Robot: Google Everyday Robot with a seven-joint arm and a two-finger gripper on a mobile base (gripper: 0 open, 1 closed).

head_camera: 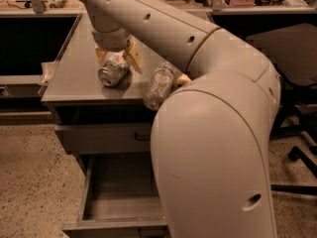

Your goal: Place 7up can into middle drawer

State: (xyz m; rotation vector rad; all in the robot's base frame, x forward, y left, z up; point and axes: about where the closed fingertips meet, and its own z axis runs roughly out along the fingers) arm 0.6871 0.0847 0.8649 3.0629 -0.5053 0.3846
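**Can lying on the cabinet top, gripper straddling it**

The 7up can (113, 69) lies on its side on the grey cabinet top (74, 78), silver end toward 7 o'clock, long axis running 7 to 1; no lettering is legible. The gripper (118, 57) sits over it, jaws spread wide on either side. At 3 o'clock lies a clear plastic bottle (158, 85). Below, the middle drawer (119, 192) stands open above speckled floor (29, 182).
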